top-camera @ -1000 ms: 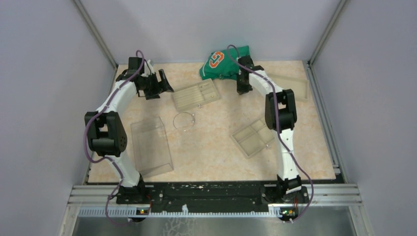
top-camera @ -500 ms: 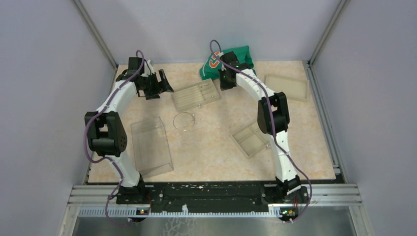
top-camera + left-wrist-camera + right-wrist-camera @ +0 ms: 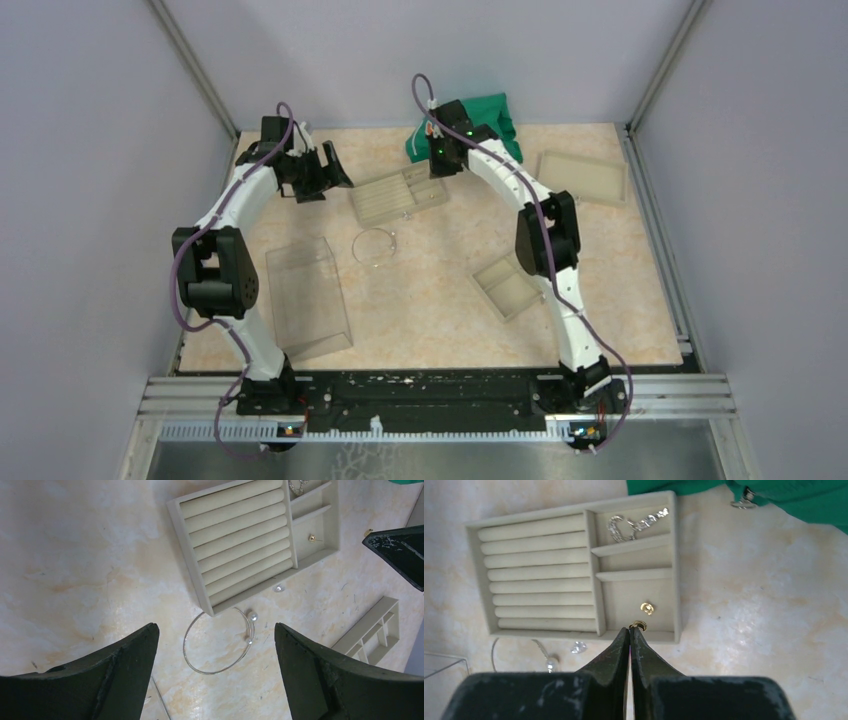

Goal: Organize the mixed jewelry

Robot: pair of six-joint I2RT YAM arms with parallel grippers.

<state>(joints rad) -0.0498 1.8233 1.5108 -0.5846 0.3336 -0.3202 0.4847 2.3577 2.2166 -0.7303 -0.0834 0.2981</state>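
The thin silvery wire hoop (image 3: 375, 245) with two pearl ends lies on the table just in front of the beige ring tray (image 3: 398, 192). It also shows in the left wrist view (image 3: 211, 673). A tiny clear gem (image 3: 278, 587) lies beside it. My left gripper (image 3: 335, 170) is open and empty, high by the ring tray's left end. My right gripper (image 3: 631, 628) is shut on a small gold piece (image 3: 638, 625), above the tray's near compartment. A gold stud (image 3: 647, 608) lies in that compartment. A silvery piece (image 3: 624, 525) lies in the far one.
A clear plastic box (image 3: 308, 297) lies at the front left. A compartmented tray (image 3: 510, 285) sits by the right arm and another tray (image 3: 585, 177) at the back right. A green cloth (image 3: 480, 115) lies at the back, with a silvery ring (image 3: 744, 502) on its edge.
My right arm has swung left from beside the green cloth to above the ring tray's right end. The left arm, hoop and trays have not moved.
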